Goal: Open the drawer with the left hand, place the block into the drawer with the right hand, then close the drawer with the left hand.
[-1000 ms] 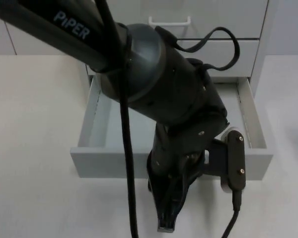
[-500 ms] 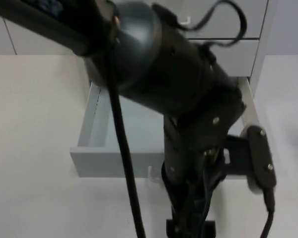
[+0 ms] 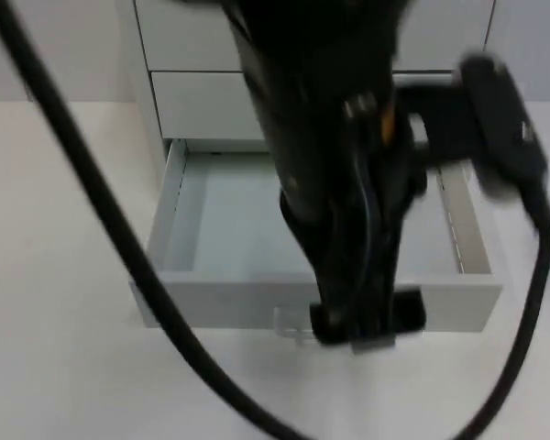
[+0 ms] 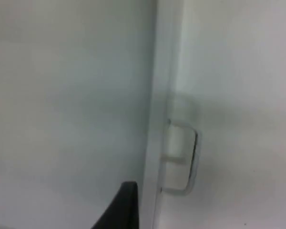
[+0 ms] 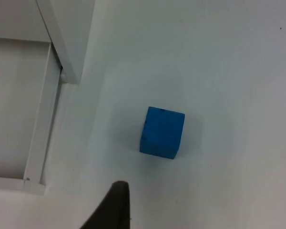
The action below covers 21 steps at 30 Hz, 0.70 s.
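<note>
I am seeing the left gripper (image 3: 362,335) hanging over the front panel of the drawer (image 3: 229,229), just beside the handle (image 3: 293,323); its jaws are standing open. In the left wrist view one black fingertip (image 4: 121,207) is hovering above the drawer's front edge, with the white handle (image 4: 181,160) just beside it on the outer face. The drawer is standing pulled out from the white cabinet (image 3: 202,101), its pale interior showing bare on the visible side. The cabinet's upper drawer fronts are sitting flush behind it.

In the right wrist view I am looking at the blue block (image 5: 162,132) resting flat on the white table (image 5: 229,71), apart from the cabinet's corner (image 5: 71,47) and the drawer's side rail (image 5: 40,138). One fingertip (image 5: 112,207) of the right gripper is hovering near the block, not touching it; I cannot tell the state of those jaws.
</note>
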Motion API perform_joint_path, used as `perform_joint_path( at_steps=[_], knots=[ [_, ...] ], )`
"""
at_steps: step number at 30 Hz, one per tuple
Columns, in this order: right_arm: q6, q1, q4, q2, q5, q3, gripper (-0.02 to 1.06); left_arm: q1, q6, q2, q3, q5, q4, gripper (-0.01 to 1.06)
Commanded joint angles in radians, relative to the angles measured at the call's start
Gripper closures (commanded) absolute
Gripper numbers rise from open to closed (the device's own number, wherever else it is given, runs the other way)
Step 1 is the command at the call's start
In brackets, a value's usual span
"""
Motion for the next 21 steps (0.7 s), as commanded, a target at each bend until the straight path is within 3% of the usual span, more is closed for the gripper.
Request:
perform_joint_path(
  at_steps=[1,7,10,11,15,16,20,21],
  knots=[
    [0.003,-0.002,-0.004,0.000,0.002,0.001,-0.01,0.026,-0.018,-0.063,0.003,0.015,-0.062,0.00],
    [0.003,-0.002,-0.004,0.000,0.004,0.001,-0.01,0.169,-0.018,-0.199,0.004,0.016,-0.163,0.00],
    [0.003,-0.002,-0.004,0.000,0.014,0.001,-0.01,0.304,-0.018,-0.281,0.004,0.024,-0.231,0.00],
    [0.003,-0.002,-0.004,0.000,0.014,0.001,-0.01,0.304,-0.018,-0.281,0.004,0.024,-0.231,0.00],
    [0.003,-0.002,-0.004,0.000,0.026,0.001,-0.01,0.467,-0.024,-0.363,0.004,0.057,-0.304,0.00],
    [0.003,-0.002,-0.004,0.000,0.026,0.001,-0.01,0.467,-0.024,-0.363,0.004,0.057,-0.304,0.00],
    [0.003,-0.002,-0.004,0.000,0.039,0.001,-0.01,0.627,-0.114,-0.429,0.004,0.068,-0.332,0.00],
    [0.003,-0.002,-0.004,0.000,0.039,0.001,-0.01,0.627,-0.114,-0.429,0.004,0.068,-0.332,0.00]
  ],
)
